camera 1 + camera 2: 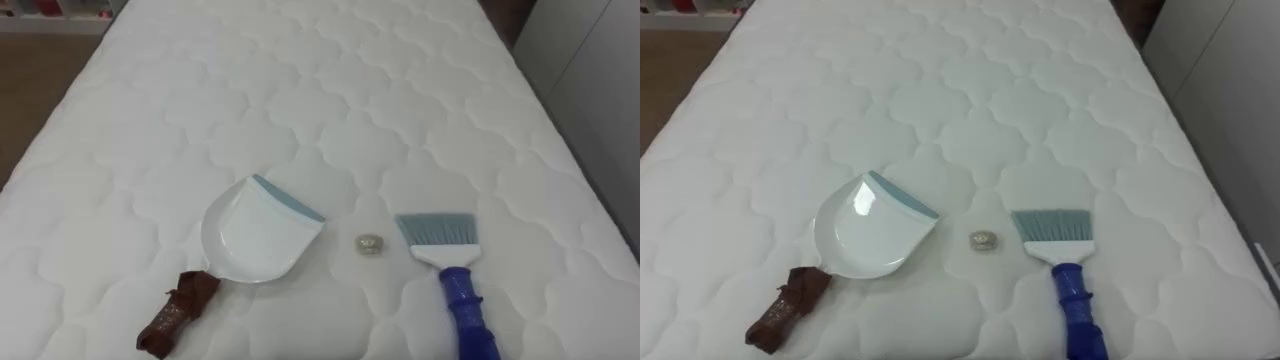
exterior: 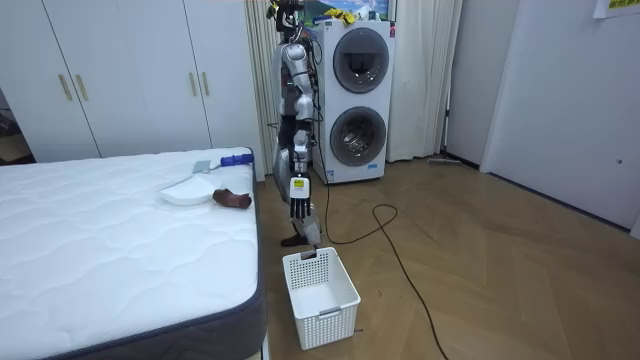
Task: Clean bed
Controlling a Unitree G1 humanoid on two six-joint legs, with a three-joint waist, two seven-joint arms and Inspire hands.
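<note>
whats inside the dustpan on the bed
Nothing: the dustpan is bare white inside. The small crumpled scrap lies outside it on the mattress, between it and the brush. What is under the pan is covered.

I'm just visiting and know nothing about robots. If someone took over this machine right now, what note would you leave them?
Hands: the left robot hand hangs at the robot's side by the bed's corner, with neither tool in it.
Things: dustpan, small crumpled scrap and blue-handled brush lie in a row on the mattress. The scrap is between them, touching neither. A white basket stands on the floor beside the bed.
Done: nothing yet.
Left: probably take brush and dustpan, sweep the scrap in, perhaps empty it into the basket.
</note>
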